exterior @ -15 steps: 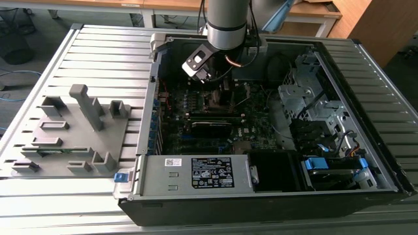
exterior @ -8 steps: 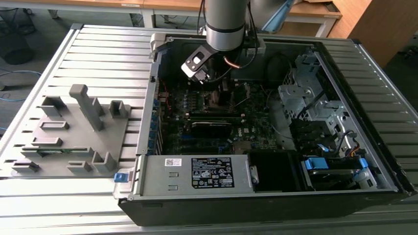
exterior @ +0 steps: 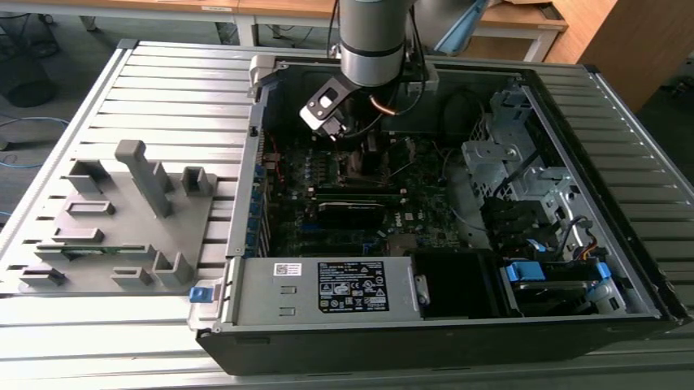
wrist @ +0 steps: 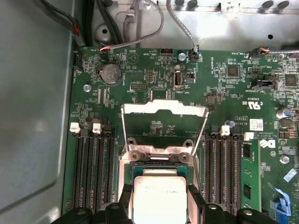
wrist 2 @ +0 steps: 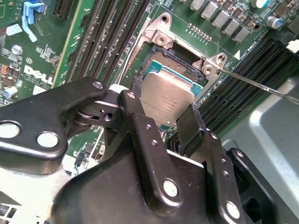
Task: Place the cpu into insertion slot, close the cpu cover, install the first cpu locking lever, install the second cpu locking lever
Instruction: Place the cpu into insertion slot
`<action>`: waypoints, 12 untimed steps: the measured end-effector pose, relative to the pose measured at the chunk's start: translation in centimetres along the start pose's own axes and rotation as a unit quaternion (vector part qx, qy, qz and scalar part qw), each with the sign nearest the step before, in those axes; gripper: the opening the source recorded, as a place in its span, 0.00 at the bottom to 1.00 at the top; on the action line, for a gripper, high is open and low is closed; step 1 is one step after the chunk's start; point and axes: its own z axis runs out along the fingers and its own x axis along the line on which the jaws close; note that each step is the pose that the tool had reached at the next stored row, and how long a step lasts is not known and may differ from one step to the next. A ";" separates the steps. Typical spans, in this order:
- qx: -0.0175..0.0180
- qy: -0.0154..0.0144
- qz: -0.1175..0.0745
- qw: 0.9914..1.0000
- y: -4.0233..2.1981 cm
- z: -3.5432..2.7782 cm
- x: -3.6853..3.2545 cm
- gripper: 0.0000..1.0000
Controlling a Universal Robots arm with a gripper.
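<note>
First step, I think: the gripper (wrist 2: pixel 161 116) pinches the cpu (wrist 2: pixel 166 95) by two sides, right over the slot (wrist 2: pixel 180 58) in the middle of the board (wrist: pixel 140 74). It needs to go down flat and lined up. I can't tell if it touches the slot. The cover (wrist: pixel 163 106) stands open at one slot edge.

The arm (exterior: pixel 369 41) is hanging from the frame's top centre into an open computer case (exterior: pixel 434 349), its end sitting low over the upper part of the board (exterior: pixel 347 219). A grey box (exterior: pixel 271 296) with a white label is lying along the case's lower edge. Left of the case, a grey fixture (exterior: pixel 119 219) is resting on the slatted tabletop (exterior: pixel 162 81).
</note>
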 end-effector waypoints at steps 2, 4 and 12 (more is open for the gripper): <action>0.000 0.000 0.000 1.000 -0.05 0.12 0.03 0.54; 0.000 0.000 0.000 1.000 -0.08 0.35 0.04 0.54; 0.000 0.000 0.000 1.000 -0.13 0.89 0.04 0.54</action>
